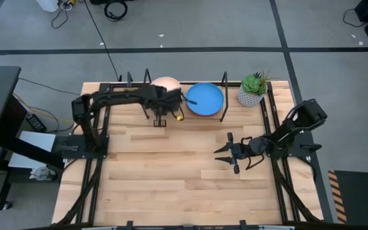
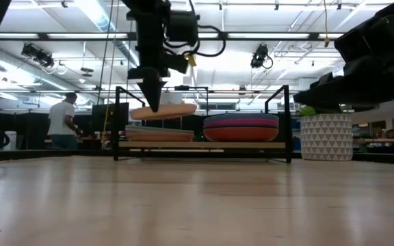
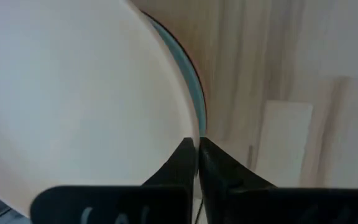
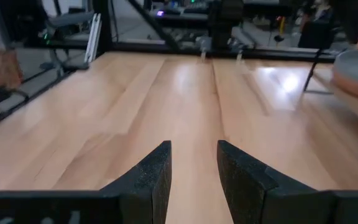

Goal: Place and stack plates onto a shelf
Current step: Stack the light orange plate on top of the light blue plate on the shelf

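My left gripper (image 2: 152,102) hangs over the shelf's (image 2: 204,145) left half at the table's far edge, shut on a peach plate (image 2: 164,111). Below that plate a stack of plates (image 2: 159,135) lies on the pale board; the left wrist view shows a light blue rim (image 3: 196,84) under the peach plate (image 3: 73,93). On the shelf's right half sits a second stack (image 2: 241,128), topped by a bright blue plate (image 1: 204,99). My right gripper (image 1: 225,153) waits open, low over the table's right middle, its fingers apart (image 4: 193,162). My left gripper pinches the peach plate's near rim (image 3: 188,134) between its two fingers (image 3: 179,165). The fingers come from above, pointing down. The plate is lifted clear, slightly tilted, above the left stack on the shelf.
A small potted green plant (image 1: 253,89) in a white pot stands right of the shelf, at the far right corner. Black wire uprights (image 2: 118,123) frame the shelf's ends. Bare wooden table (image 1: 171,172) spreads between shelf and near edge. A person (image 2: 63,121) stands far behind.
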You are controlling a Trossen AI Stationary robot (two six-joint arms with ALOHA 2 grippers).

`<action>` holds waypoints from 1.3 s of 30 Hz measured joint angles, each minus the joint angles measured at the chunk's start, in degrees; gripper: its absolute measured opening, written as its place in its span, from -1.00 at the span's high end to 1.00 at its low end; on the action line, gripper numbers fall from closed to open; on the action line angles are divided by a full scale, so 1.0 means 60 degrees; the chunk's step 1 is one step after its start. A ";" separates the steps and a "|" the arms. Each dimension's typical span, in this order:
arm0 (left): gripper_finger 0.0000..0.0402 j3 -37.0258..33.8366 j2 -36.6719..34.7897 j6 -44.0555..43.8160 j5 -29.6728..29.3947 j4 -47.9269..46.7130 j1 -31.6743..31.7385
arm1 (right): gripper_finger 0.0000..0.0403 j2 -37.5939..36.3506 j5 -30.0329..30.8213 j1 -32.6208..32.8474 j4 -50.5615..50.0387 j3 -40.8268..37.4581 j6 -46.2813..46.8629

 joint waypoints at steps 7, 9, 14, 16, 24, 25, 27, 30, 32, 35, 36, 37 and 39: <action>0.93 0.0004 0.0086 0.0393 0.0968 0.0295 0.0768 | 0.34 -0.0980 0.0154 0.0029 0.0137 -0.0287 0.0210; 0.92 0.0007 0.0256 0.0438 0.1038 0.0176 0.0774 | 0.37 -0.1448 0.0376 -0.0021 0.0123 -0.0482 0.0206; 0.87 0.0007 0.0917 0.0523 0.0950 -0.0016 0.0697 | 0.45 -0.2631 0.0348 -0.0137 -0.0531 -0.0710 0.0187; 0.85 0.0004 0.1031 0.0446 0.0755 -0.0009 0.0697 | 0.47 -0.2987 0.0237 -0.0137 -0.1032 -0.0710 0.0187; 0.42 0.0011 0.0421 0.0128 0.1096 0.0260 0.0616 | 0.54 -0.4181 0.0072 -0.0137 -0.1835 -0.0710 0.0091; 0.36 0.0007 0.0303 0.0084 0.1107 0.0245 0.0598 | 0.54 -0.4334 0.0025 -0.0137 -0.1876 -0.0710 0.0024; 0.27 0.0000 0.0030 -0.0138 0.1120 0.0285 0.0520 | 0.56 -0.4658 -0.0045 -0.0137 -0.1927 -0.0710 -0.0040; 0.23 0.0018 -0.0282 -0.0633 0.1189 0.0776 0.0503 | 0.58 -0.5241 -0.0053 -0.0137 -0.2626 -0.0710 -0.0068; 0.24 0.0013 -0.0242 -0.0932 0.1097 0.1498 0.0504 | 0.59 -0.5677 -0.0036 -0.0137 -0.3121 -0.0710 -0.0071; 0.28 0.0015 0.0006 -0.1101 0.0878 0.3214 0.0566 | 0.61 -0.6352 0.0023 -0.0137 -0.3736 -0.0710 -0.0066; 0.28 0.0015 0.0143 -0.1101 0.0745 0.3774 0.0599 | 0.61 -0.6525 0.0019 -0.0137 -0.3851 -0.0710 -0.0043; 0.29 0.0015 0.0285 -0.1073 0.0505 0.4198 0.0642 | 0.61 -0.6724 0.0019 -0.0136 -0.4131 -0.0710 -0.0019; 0.29 0.0011 0.0543 -0.0910 0.0037 0.4800 0.0765 | 0.61 -0.6993 -0.0004 -0.0109 -0.4561 -0.0707 0.0010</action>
